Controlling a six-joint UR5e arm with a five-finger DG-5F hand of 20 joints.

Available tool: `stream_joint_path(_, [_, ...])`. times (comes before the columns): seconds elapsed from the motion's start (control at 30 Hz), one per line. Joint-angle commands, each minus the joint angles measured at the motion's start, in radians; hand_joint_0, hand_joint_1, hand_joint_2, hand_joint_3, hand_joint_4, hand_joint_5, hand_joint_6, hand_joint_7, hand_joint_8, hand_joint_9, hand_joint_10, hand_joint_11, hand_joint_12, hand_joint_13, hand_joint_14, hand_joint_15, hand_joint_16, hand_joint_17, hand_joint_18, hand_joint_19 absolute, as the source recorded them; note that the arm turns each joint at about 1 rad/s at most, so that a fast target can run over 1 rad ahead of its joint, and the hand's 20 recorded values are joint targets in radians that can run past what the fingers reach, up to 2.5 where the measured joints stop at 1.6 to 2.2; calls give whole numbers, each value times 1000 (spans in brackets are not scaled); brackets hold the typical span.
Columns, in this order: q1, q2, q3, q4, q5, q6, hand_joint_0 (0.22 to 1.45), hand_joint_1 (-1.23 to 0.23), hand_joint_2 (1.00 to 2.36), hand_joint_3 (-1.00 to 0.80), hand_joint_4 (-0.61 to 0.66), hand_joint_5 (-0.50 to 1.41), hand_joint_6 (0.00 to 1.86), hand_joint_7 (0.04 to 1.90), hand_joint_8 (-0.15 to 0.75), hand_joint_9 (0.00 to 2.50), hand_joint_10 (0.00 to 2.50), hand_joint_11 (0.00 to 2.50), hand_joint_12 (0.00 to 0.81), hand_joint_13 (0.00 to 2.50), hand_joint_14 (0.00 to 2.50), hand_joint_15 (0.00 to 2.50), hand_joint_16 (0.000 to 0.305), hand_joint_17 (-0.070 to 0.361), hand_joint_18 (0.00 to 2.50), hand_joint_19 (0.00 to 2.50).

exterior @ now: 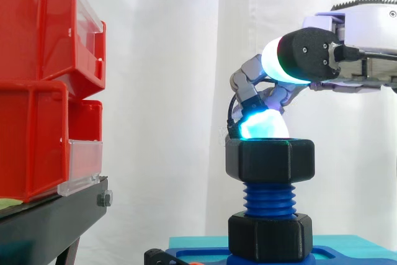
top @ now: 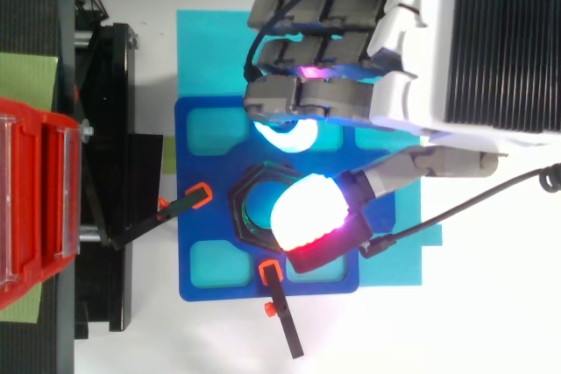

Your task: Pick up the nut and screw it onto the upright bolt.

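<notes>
A black hex nut [exterior: 270, 161] sits level on the top of the upright blue threaded bolt [exterior: 268, 198]; from above, its rim [top: 238, 203] rings the bolt's end. A second black hex collar [exterior: 270, 235] sits at the bolt's foot on the blue base plate [top: 202, 190]. My hand [top: 473, 41] reaches in from the right above the nut. One bent finger has its cyan pad [exterior: 260, 122] beyond the nut's far edge. The thumb's pad [exterior: 279, 60] hangs clear above the nut, gripping nothing.
Red bins [exterior: 37, 85] are stacked on a black stand [exterior: 49, 221] to the left of the bolt. Two black clamps with orange tips [top: 184, 203] [top: 276, 304] hold the base plate, which lies on a teal mat [top: 202, 41].
</notes>
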Motion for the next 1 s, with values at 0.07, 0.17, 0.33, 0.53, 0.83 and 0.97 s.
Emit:
stream_joint_path(0.07, [-11,10,36,-140,-1,-11,542,-152,1000,-500,102,43,637,1191,282,1284,0,0,212,922,0,0,25,57,688,130])
stream_joint_path(0.17, [-16,44,36,-151,0,-12,543,-170,1000,-500,80,46,691,1073,279,1454,0,45,181,1042,0,7,21,48,849,205])
stream_joint_path(0.33, [-20,79,36,-160,3,-34,545,-178,1000,-500,83,50,706,1034,279,1596,5,136,160,1126,0,13,17,38,954,265])
stream_joint_path(0.53, [-36,91,36,-203,-1,-49,545,-150,1000,-500,131,56,561,1329,283,1549,6,156,189,1075,0,21,21,47,863,249])
stream_joint_path(0.83, [-47,90,35,-194,-3,-49,541,-108,1000,-500,235,-40,505,1093,270,1281,5,109,231,909,0,20,30,67,758,269])
stream_joint_path(0.97, [-42,88,35,-149,-7,-46,532,-93,1000,-500,240,-82,503,856,243,1093,0,0,244,772,0,0,33,73,657,233])
